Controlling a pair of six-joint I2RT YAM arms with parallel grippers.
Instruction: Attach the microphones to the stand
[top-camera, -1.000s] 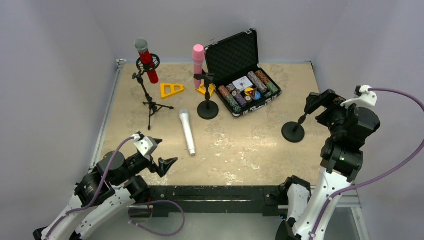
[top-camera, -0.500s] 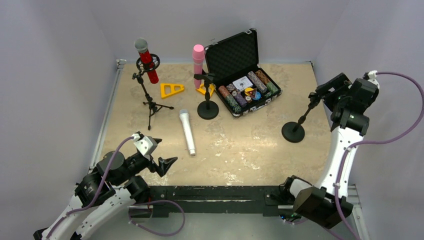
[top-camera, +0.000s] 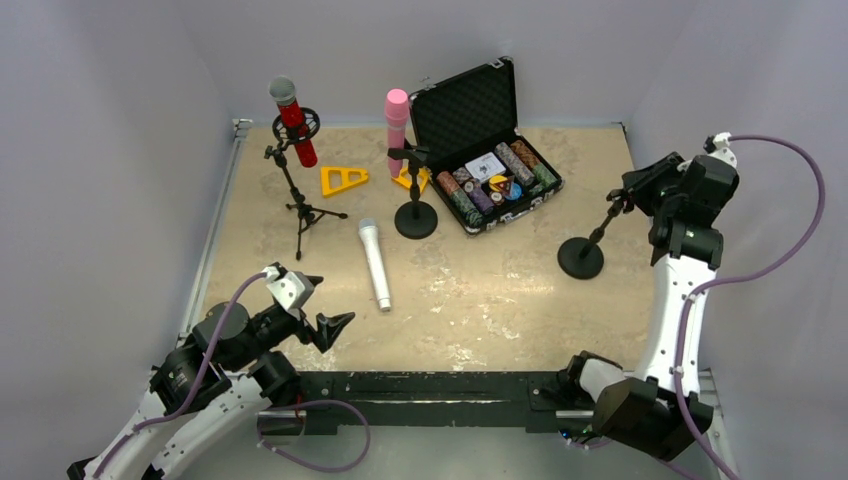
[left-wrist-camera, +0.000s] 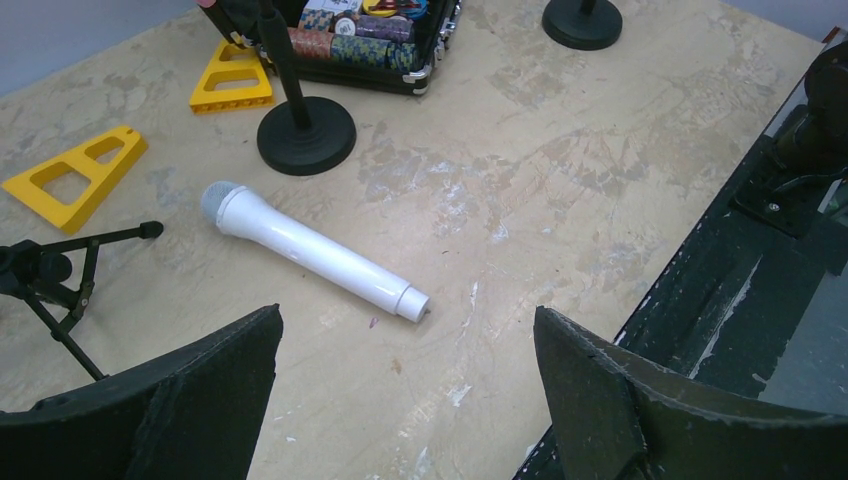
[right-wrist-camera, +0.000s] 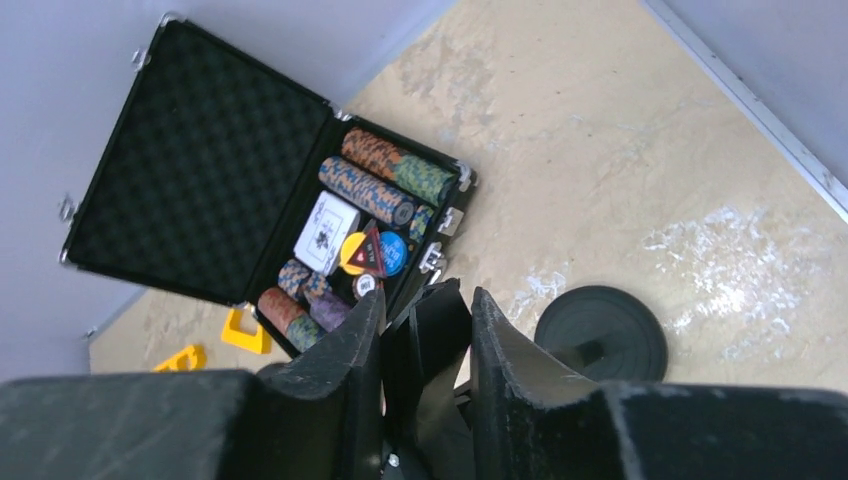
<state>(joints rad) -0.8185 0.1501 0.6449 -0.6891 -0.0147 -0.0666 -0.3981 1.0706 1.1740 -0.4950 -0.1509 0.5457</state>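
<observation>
Now, white microphone (left-wrist-camera: 312, 250) lies ahead of left end effector (left-wrist-camera: 407, 330) (jaws wide), butt end nearest. Right end effector (right-wrist-camera: 428, 300) pinches the empty stand (right-wrist-camera: 600, 335).

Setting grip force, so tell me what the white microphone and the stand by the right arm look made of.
White microphone: apparently smooth glossy plastic, with a soft sheen along its barrel; the grey head looks like fine mesh, possibly metal.
Stand: its round base is a matte black disc, perhaps painted metal or rubber-coated; the look leaves that open.
</observation>
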